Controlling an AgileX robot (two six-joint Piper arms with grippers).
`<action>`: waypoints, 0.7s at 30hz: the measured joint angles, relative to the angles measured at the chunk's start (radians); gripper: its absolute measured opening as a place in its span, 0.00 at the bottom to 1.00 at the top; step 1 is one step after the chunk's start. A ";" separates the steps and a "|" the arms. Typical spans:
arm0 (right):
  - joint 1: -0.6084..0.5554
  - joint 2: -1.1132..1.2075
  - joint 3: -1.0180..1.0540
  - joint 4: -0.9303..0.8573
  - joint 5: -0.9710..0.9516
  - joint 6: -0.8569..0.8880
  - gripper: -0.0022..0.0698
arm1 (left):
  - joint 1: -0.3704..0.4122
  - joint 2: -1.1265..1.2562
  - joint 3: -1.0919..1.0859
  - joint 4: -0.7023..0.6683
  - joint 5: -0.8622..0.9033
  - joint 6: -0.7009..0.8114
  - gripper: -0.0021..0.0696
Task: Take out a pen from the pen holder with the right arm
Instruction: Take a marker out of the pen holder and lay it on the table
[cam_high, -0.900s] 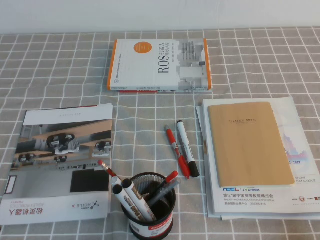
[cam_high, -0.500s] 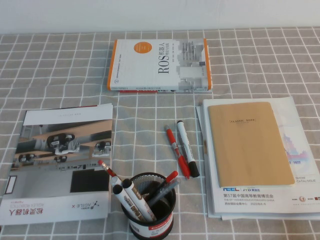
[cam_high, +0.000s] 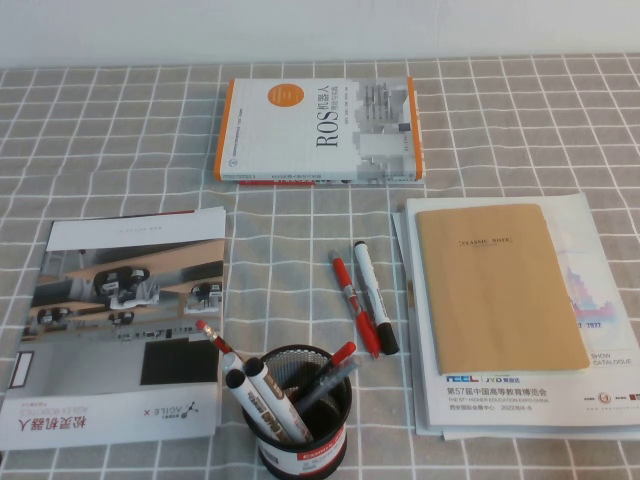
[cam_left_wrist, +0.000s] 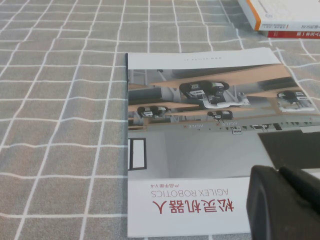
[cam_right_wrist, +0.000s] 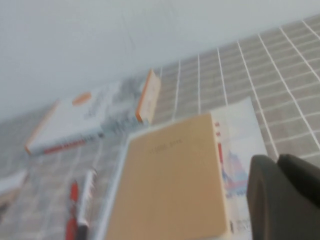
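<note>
Beige notebook (cam_right_wrist: 170, 185) near right pincer (cam_right_wrist: 276, 167), "AGILEX ROBOTICS" brochure (cam_left_wrist: 200, 145) near left pincer (cam_left_wrist: 279, 175) (both closed).

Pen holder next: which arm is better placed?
Probably left: the left tool hangs short of the brochure beside the pen holder; the right tool, shut, hangs short of the notebook, farther off.

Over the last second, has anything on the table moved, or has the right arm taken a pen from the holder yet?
Nothing visibly changed. The mesh pen holder keeps all its pens, and the red marker and black marker lie where they were. Neither arm has entered the high view: the left gripper stays shut by the AgileX brochure, and the right gripper stays shut near the tan notebook.
</note>
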 joint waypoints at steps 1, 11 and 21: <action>0.000 0.000 0.000 0.035 -0.017 0.000 0.01 | 0.000 0.000 0.000 0.000 0.000 0.000 0.02; 0.000 0.000 0.000 0.270 -0.060 0.000 0.01 | 0.000 0.000 0.000 0.000 0.000 0.000 0.02; 0.000 0.000 -0.037 0.304 0.022 0.000 0.01 | 0.000 0.000 0.000 0.000 0.000 0.000 0.02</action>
